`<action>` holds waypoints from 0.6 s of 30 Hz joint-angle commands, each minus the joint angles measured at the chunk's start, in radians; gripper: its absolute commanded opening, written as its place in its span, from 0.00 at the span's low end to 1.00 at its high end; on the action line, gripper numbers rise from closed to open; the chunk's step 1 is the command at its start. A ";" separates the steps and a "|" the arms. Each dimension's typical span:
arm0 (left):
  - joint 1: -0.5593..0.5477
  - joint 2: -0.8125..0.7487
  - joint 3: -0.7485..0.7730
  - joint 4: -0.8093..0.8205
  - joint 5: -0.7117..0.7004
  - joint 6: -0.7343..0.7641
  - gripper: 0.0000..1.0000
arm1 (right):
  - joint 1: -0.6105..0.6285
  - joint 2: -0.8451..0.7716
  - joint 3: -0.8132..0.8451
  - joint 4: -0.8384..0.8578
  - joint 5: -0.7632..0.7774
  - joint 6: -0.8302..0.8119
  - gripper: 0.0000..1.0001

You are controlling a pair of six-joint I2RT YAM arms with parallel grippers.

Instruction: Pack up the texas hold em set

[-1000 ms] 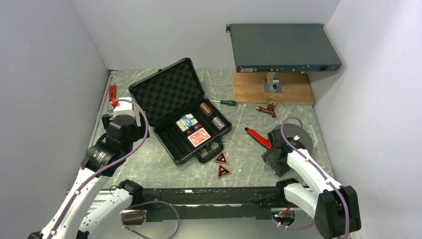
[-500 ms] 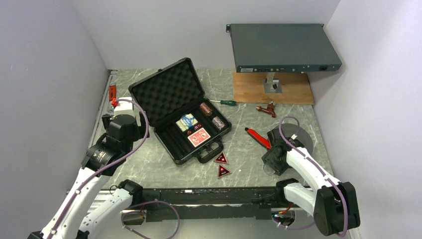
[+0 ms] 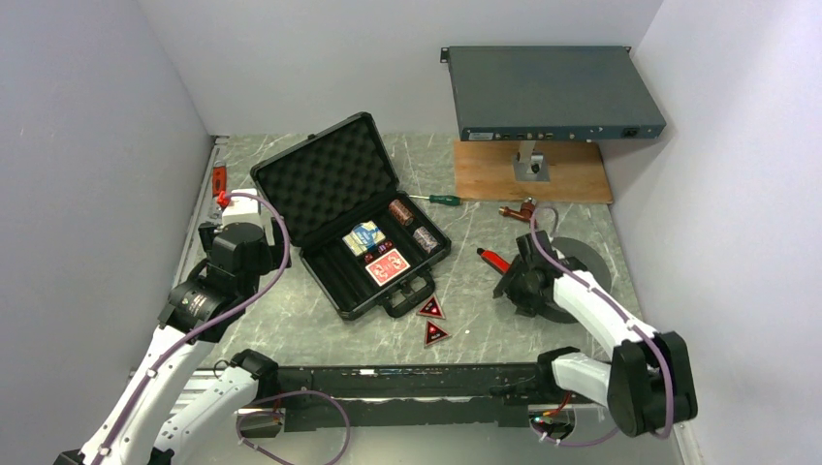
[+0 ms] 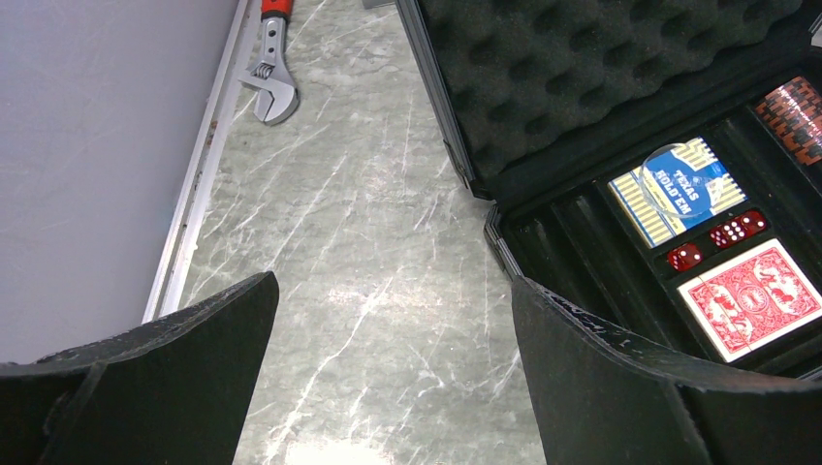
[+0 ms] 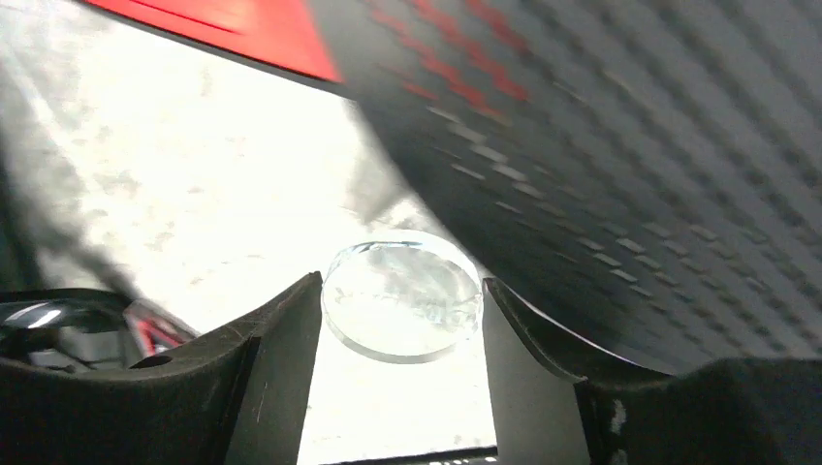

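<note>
Looking down on the black hard briefcase [image 3: 334, 179], lying open left of the worktop's [image 3: 291, 320] centre, with hinge and long axis running from near-left toward far-right, lid opening toward the far-left corner and handle [image 3: 408, 294] pointing at the near-right corner; showing egg-crate foam across the lid and ribbed black slots in the tray; holding in that tray the blue deck [image 3: 364, 236], the red deck [image 3: 389, 265], small red dice [image 4: 737, 229] between the two, and banded chip rolls [image 3: 400, 211] at the far-right end; leaving two red-black triangular tokens [image 3: 431, 309] flat on the grey, white-veined stone just off the handle, toward the near edge; angling the left arm up along the left edge, with the left gripper [image 4: 391, 291] hanging over bare stone just left of the case, fingers spreading wide and gripping nothing, a red-handled wrench [image 4: 271, 82] lying by the left edge beyond; bending the right arm in from the near-right corner, with the right gripper [image 5: 399, 283] pointing low toward the case, pinching a small clear disc [image 5: 402, 308], glassy and thick-rimmed, by both edges; sitting just beside red-handled pliers [image 3: 492, 259] and the woven-patterned black round disc [image 3: 580, 260].
</note>
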 commanded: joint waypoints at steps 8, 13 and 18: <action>0.006 0.011 0.015 0.016 -0.004 -0.001 0.96 | 0.200 0.248 0.245 0.124 0.015 -0.133 0.13; 0.007 0.014 0.015 0.017 -0.004 -0.001 0.96 | 0.254 0.335 0.283 0.114 0.031 -0.153 0.14; 0.007 0.017 0.016 0.017 -0.005 0.001 0.96 | 0.297 0.392 0.312 0.097 0.056 -0.174 0.16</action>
